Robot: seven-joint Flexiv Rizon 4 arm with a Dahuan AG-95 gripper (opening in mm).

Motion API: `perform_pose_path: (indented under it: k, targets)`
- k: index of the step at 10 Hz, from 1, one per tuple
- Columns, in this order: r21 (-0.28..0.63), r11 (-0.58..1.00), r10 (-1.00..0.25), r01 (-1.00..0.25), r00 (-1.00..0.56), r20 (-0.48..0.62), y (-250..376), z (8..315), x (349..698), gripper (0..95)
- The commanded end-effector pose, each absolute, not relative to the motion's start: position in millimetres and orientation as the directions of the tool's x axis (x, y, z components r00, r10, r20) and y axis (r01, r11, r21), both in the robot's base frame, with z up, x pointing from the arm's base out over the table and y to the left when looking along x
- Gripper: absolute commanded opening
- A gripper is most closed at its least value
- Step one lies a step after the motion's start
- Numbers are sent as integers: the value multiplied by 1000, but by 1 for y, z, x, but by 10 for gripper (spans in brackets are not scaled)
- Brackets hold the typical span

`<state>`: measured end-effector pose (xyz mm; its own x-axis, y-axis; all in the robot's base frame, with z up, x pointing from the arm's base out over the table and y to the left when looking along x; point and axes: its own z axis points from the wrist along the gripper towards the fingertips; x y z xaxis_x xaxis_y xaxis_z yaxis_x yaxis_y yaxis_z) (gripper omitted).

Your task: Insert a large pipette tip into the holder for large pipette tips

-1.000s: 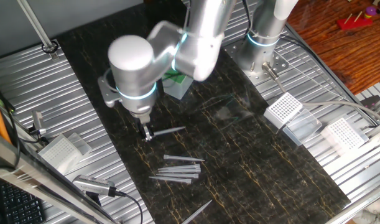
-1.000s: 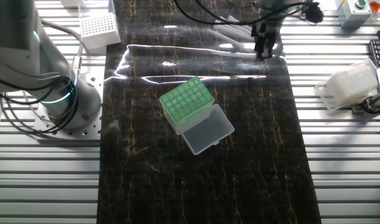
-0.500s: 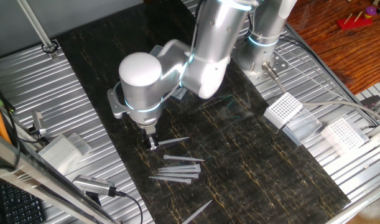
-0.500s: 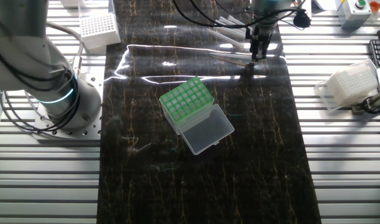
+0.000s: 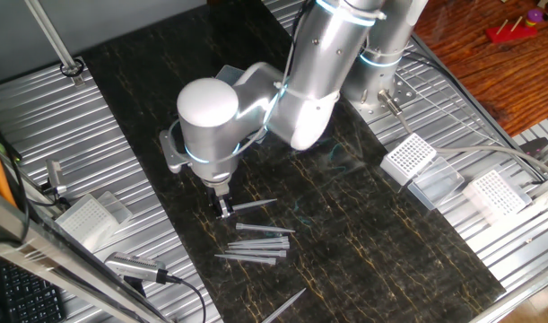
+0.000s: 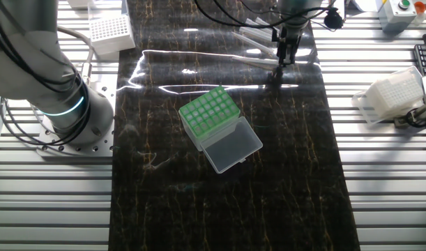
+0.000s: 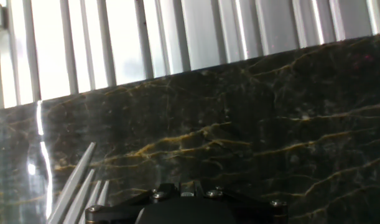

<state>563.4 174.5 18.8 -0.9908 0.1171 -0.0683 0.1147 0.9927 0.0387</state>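
From the first fixed view, a bunch of long, slender, tapered grey-white plastic pipette tips (image 5: 256, 244) lies flat toward the near edge of the dark marble-patterned desk (image 5: 390, 242), with one stray tip (image 5: 284, 305) closer still to that edge. Just beyond the bunch, the two-finger claw (image 5: 223, 207) of the silver robot arm (image 5: 296, 90) points straight down at the desk surface. One large pipette tip (image 5: 254, 205) is held in the fingertips, its length running away from them toward the desk's middle. The fingers are clenched on it; the jaws look narrow.

In the hand view, three tip ends (image 7: 78, 186) fan out at the lower left over the dark surface, and the claw's fingers show at the bottom centre.

Farther back, the boxy holder with a bright green perforated top (image 6: 211, 115) and its hinged clear lid (image 6: 231, 145) folded open sits near the desk's middle, well apart from the claw (image 6: 282, 56). White-grid racks (image 5: 408, 158) rest on the ribbed metal beyond the desk's side edge.
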Motion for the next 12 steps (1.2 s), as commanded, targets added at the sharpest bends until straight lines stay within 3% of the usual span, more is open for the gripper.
perform_pose_path:
  k: [1,12]
  targets:
    - [43,993,117,114,-991,-66,175,19,562,0]
    - [33,994,102,100,-992,-73,176,15,561,0]
